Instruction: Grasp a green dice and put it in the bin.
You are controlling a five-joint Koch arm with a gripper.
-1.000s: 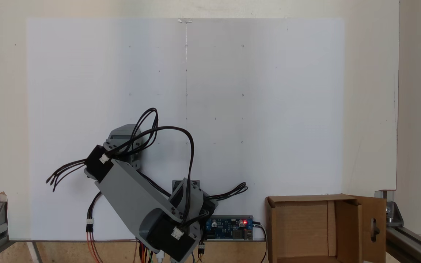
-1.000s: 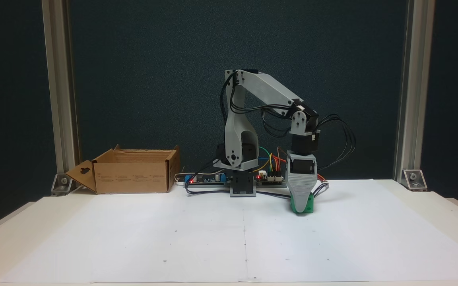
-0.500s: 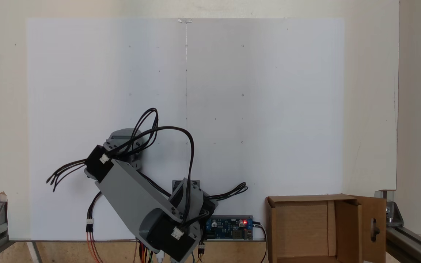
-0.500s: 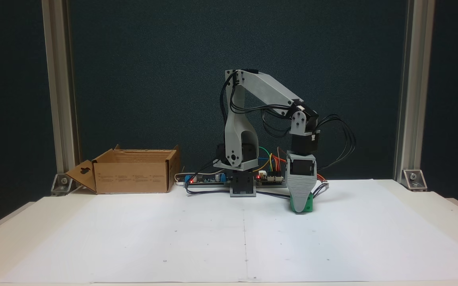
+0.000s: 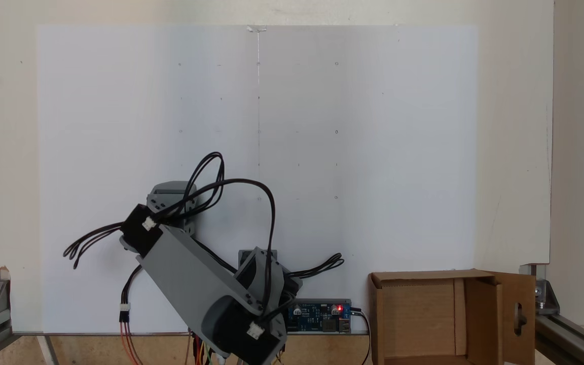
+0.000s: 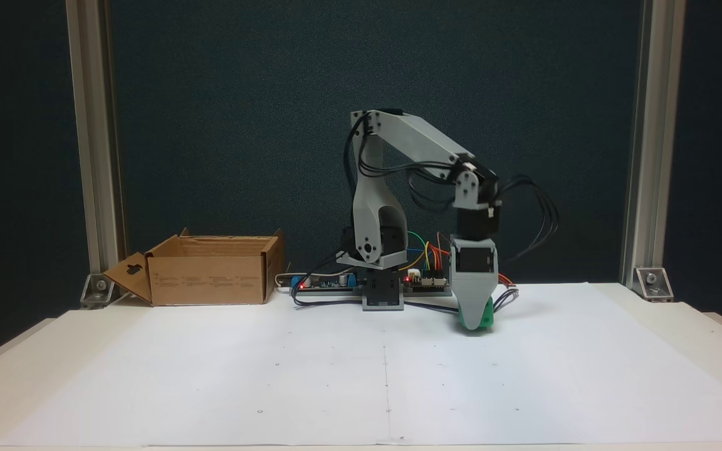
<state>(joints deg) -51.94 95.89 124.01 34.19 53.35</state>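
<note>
Where the earlier frames had the green dice (image 6: 487,314) down on the paper under the wrist, it now sat slightly higher, a thin gap of shadow below it in a fixed view. The arm (image 6: 420,143) had shifted too: elbow a touch further back and up, the wrist block raised. In the other fixed view the forearm (image 5: 190,271) had slid a little toward 5 o'clock and the cable loop (image 5: 241,185) above it had changed shape.

The gripper (image 6: 476,321) pointed straight down, its grey jaws seen face-on in front of the dice, green showing at both sides of the tip. Jaws looked clamped on the dice; the dice was off the sheet with nothing else carrying it. From above, the arm's own body hid gripper and dice.

The bin (image 6: 210,269) stood unchanged, at 9 o'clock of the arm base and well apart from the dice. From above, the bin (image 5: 413,314) sat at 3 o'clock of the base, top open, the flap with the oval cut-out (image 5: 517,317) folded out at its 3 o'clock side.

Surface: pale worktop (image 6: 680,326) covered by a large white paper sheet (image 6: 336,376) with a centre seam and small dot marks. A controller board (image 5: 322,315) with a red LED sat just beside the base. Room: dark blue-black backdrop (image 6: 235,113) behind, aluminium profile posts (image 6: 640,144) at both sides with corner brackets at their feet.
</note>
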